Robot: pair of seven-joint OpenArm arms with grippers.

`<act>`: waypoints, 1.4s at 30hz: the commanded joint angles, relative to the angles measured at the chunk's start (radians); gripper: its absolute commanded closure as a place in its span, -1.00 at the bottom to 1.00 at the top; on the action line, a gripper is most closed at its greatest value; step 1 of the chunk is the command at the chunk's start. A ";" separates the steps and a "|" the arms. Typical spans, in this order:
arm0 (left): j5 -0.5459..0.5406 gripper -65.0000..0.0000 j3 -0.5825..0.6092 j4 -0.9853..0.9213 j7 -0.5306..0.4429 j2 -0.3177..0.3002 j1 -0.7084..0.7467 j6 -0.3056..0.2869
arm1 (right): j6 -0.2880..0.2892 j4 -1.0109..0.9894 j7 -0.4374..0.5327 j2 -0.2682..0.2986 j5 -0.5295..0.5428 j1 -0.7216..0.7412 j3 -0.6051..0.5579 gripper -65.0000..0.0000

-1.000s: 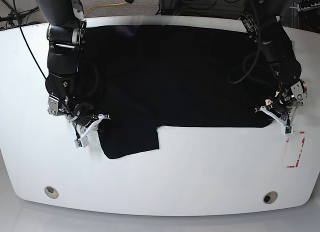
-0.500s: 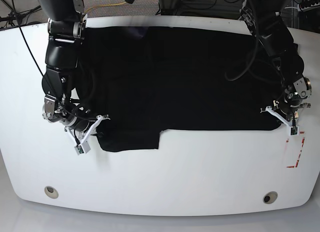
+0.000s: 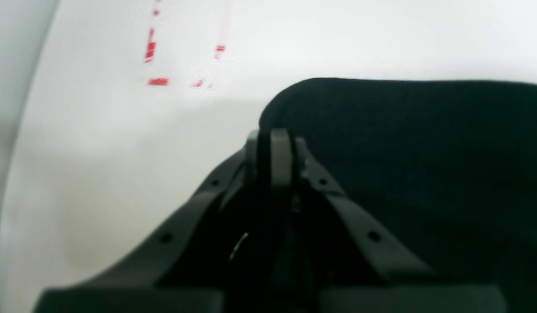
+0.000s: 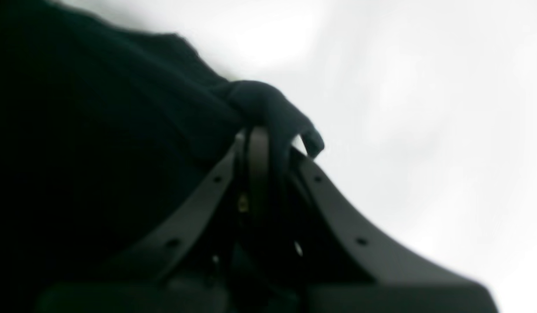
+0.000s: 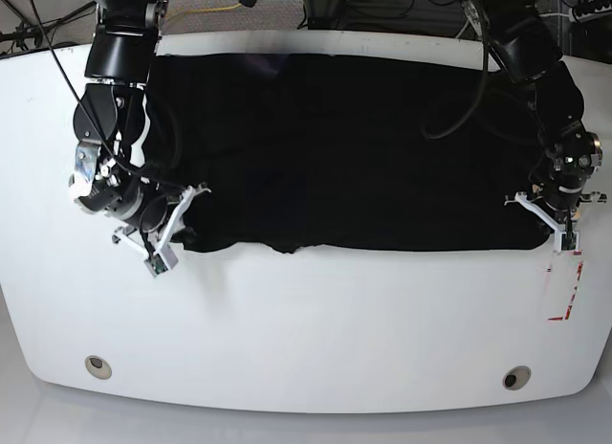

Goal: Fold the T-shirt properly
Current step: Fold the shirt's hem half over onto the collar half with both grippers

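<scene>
Both grippers clamped on the near corners of the shirt (image 5: 344, 147)

The shirt is stretched out over the far half of the white counter (image 5: 316, 329), its near edge held up off the counter and running almost straight from side to side. The left gripper (image 3: 275, 150) is closed on the rounded shirt corner beside the red tape marks (image 3: 157, 48). The right gripper (image 4: 261, 143) is closed on a bunched fold of fabric at the opposite corner, with cloth draped over its fingertips

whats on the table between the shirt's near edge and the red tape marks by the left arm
Nothing: in the left wrist view, bare white table separates the T-shirt from the red tape marks. The base view agrees.
</scene>
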 commanded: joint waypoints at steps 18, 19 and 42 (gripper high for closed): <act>0.005 1.00 -0.019 0.269 -0.007 -0.024 0.289 -0.207 | -0.003 0.337 -0.043 -0.016 0.191 -0.418 0.211 1.00; 0.007 1.00 -0.023 0.280 -0.007 -0.024 0.311 -0.227 | -0.003 0.336 -0.043 -0.016 0.191 -0.427 0.209 1.00; -0.234 -0.29 -0.146 0.418 0.081 -0.133 0.423 -0.264 | -0.002 0.343 -0.043 -0.007 0.246 -0.510 0.396 -0.19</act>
